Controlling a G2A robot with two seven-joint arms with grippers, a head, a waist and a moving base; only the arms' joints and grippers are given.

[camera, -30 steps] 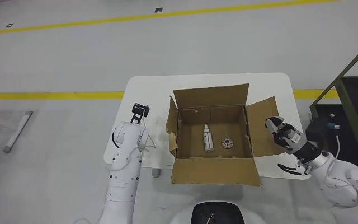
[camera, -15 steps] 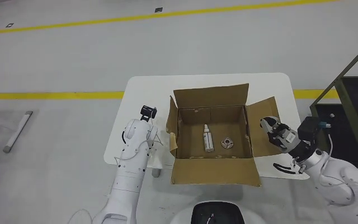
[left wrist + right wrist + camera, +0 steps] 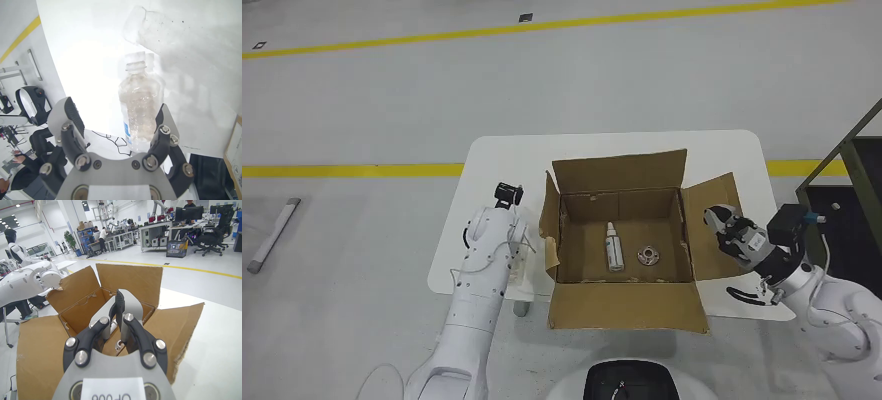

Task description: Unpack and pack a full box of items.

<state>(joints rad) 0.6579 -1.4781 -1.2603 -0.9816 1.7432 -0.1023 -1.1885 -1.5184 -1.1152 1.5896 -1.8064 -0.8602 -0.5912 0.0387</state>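
Fingers (image 3: 74,115) of the left gripper (image 3: 115,103) are standing spread wide, clamping nothing. The clear water bottle (image 3: 140,102) is sitting between them, brushing one finger, at the desk (image 3: 85,47) edge beside the box (image 3: 627,300); I judge it already unpacked. Its long axis is running straight away from the wrist, base nearest, capped neck pointing farthest (whether it is lying flat I cannot tell). The right gripper (image 3: 117,308) is hanging over the box's right flap, its fingers pressed together on nothing and aiming into the open box, probably lining up the next pick. Deeper inside, a small white bottle (image 3: 614,247) is lying lengthwise, nozzle toward the far wall, beside a round fitting (image 3: 647,255).
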